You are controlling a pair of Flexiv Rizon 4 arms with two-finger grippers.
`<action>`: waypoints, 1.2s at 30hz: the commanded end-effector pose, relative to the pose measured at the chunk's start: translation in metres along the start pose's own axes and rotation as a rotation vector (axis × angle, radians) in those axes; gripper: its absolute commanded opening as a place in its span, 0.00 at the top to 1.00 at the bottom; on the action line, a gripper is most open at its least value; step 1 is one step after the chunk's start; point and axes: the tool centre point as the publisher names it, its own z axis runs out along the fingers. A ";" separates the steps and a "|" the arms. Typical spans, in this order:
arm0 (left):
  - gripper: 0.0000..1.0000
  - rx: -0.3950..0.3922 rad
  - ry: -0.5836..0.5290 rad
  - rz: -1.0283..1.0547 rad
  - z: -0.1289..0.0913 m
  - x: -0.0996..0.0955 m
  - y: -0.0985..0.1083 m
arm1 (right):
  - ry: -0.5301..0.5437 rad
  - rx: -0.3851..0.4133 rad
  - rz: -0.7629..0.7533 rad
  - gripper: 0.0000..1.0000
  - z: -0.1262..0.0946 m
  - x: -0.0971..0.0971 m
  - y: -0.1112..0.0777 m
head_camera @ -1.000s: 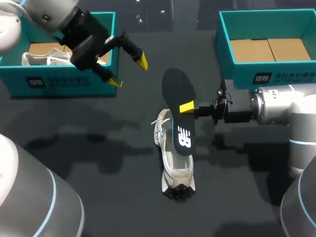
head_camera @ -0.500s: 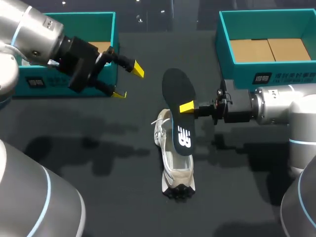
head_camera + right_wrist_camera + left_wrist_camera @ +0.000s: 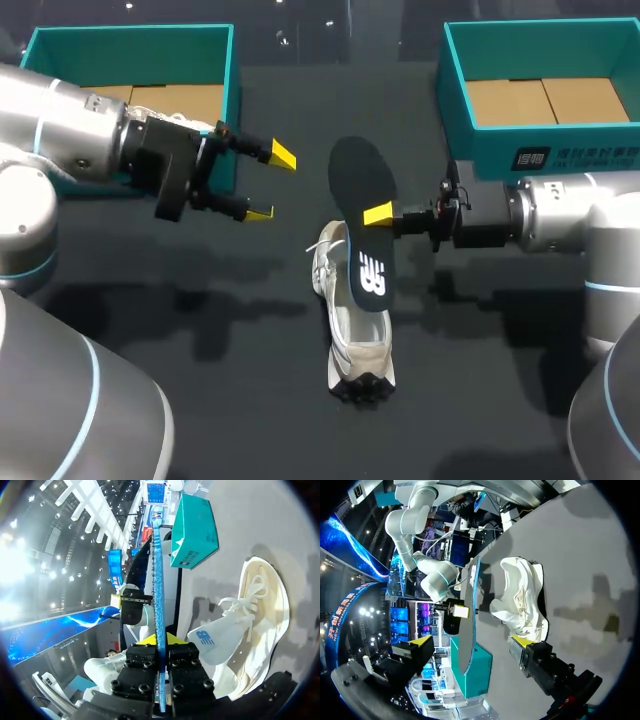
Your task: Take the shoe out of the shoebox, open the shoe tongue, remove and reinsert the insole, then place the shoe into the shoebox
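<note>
A white shoe (image 3: 352,335) lies on the dark table near the middle, heel toward the front edge. Above it my right gripper (image 3: 379,216) is shut on the edge of a black insole (image 3: 362,200), holding it roughly flat over the shoe's opening. In the right wrist view the insole (image 3: 158,580) runs edge-on between the fingers of that gripper (image 3: 159,641), with the shoe (image 3: 262,625) and its raised tongue (image 3: 215,639) beside it. My left gripper (image 3: 271,185) hangs open left of the insole, not touching it. In the left wrist view the insole (image 3: 468,625) and the shoe (image 3: 522,597) lie ahead of the open fingers.
A teal shoebox (image 3: 130,32) stands at the back left, partly behind my left arm. A second teal shoebox (image 3: 560,155) with a cardboard bottom stands at the back right, just beyond my right arm. Bare dark table lies around the shoe.
My left arm has come down from over the left shoebox and moved toward the middle, its open gripper now level with the insole. The right arm, insole and shoe have not moved.
</note>
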 end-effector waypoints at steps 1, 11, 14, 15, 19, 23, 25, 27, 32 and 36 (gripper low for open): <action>0.00 -0.025 -0.077 -0.008 0.017 0.004 -0.002 | -0.004 -0.020 0.019 1.00 0.007 0.002 -0.006; 0.00 -0.043 -0.148 -0.045 0.038 0.004 0.001 | 0.020 -0.022 0.054 1.00 0.019 0.009 -0.010; 0.00 -0.046 -0.173 -0.058 0.043 0.005 0.001 | 0.029 -0.027 0.059 1.00 0.021 0.011 -0.010; 0.00 -0.055 -0.178 -0.058 0.045 0.005 0.001 | 0.032 -0.029 0.062 1.00 0.022 0.011 -0.011; 0.10 -0.066 -0.199 -0.066 0.051 0.004 0.000 | 0.052 -0.041 0.073 1.00 0.025 0.012 -0.010; 0.21 -0.076 -0.216 -0.074 0.057 0.001 -0.003 | 0.067 -0.046 0.081 1.00 0.028 0.012 -0.011; 0.23 -0.084 -0.221 -0.075 0.060 0.001 -0.003 | 0.071 -0.049 0.083 1.00 0.028 0.012 -0.011; 0.27 -0.089 -0.226 -0.078 0.062 0.001 -0.004 | 0.077 -0.053 0.084 1.00 0.029 0.011 -0.011; 0.42 -0.110 -0.233 -0.077 0.067 0.001 -0.006 | 0.085 -0.062 0.086 1.00 0.030 0.011 -0.012; 0.52 -0.119 -0.240 -0.089 0.071 0.001 -0.005 | 0.089 -0.071 0.088 1.00 0.030 0.011 -0.012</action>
